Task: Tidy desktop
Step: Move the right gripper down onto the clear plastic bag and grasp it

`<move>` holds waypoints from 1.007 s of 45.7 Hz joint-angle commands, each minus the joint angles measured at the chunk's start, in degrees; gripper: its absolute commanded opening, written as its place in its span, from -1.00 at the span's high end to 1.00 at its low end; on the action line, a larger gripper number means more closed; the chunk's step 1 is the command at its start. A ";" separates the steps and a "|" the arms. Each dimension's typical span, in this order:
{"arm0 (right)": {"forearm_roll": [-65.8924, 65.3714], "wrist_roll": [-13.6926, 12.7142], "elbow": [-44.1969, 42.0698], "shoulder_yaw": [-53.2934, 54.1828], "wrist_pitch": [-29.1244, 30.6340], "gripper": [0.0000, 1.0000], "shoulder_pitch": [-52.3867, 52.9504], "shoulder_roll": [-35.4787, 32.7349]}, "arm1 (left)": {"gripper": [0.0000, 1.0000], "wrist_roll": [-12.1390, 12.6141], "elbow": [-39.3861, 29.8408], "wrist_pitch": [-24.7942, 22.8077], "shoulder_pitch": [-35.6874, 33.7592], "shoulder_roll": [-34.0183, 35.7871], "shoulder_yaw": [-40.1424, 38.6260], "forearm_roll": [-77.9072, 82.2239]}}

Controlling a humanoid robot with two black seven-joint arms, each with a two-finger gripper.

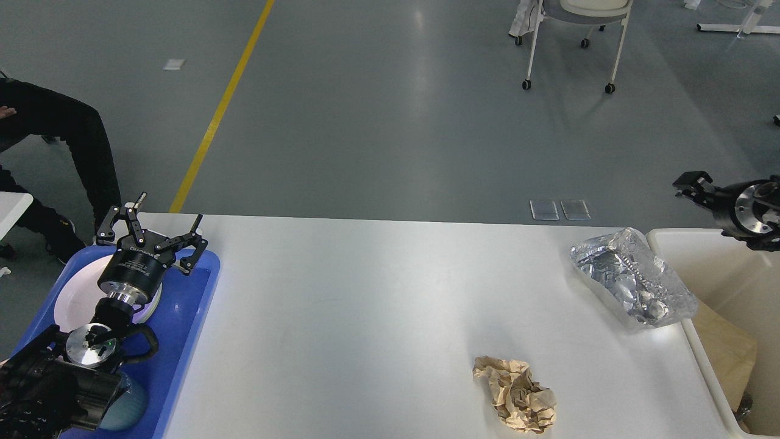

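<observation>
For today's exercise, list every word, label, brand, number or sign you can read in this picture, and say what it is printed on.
Left gripper: faint lettering on its black body, too small and blurred to read.
Crumpled silver foil bag: no print can be made out.
Crumpled brown paper: no writing visible.
Desktop, blue tray and cream bin: no text.
Nothing here reads clearly.

The left gripper (159,218) points away, fingers spread wide. The right gripper (691,183) faces left, its finger state unclear.
</observation>
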 commanded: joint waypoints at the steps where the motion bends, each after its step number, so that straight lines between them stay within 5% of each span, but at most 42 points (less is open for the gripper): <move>1: 0.04 -0.20 11.80 -13.50 1.90 -1.00 14.64 1.30 | -0.93 0.00 0.00 0.00 0.00 0.00 -0.06 0.00; 10: 2.84 0.15 25.35 -25.13 8.14 -1.00 33.82 3.94 | -0.93 0.00 0.00 0.00 0.00 0.00 -0.06 0.00; 25: 17.53 0.07 25.80 -25.57 32.22 -1.00 47.01 5.96 | -0.93 0.00 0.00 0.00 0.00 0.00 -0.06 0.00; 33: 17.09 0.07 24.05 -27.67 26.79 -1.00 41.06 5.87 | -0.93 0.00 0.00 0.00 0.00 0.00 0.02 0.00; 46: 18.15 0.15 8.59 -26.72 3.94 -1.00 7.05 6.31 | -0.93 0.00 0.00 0.00 0.00 0.00 0.02 0.00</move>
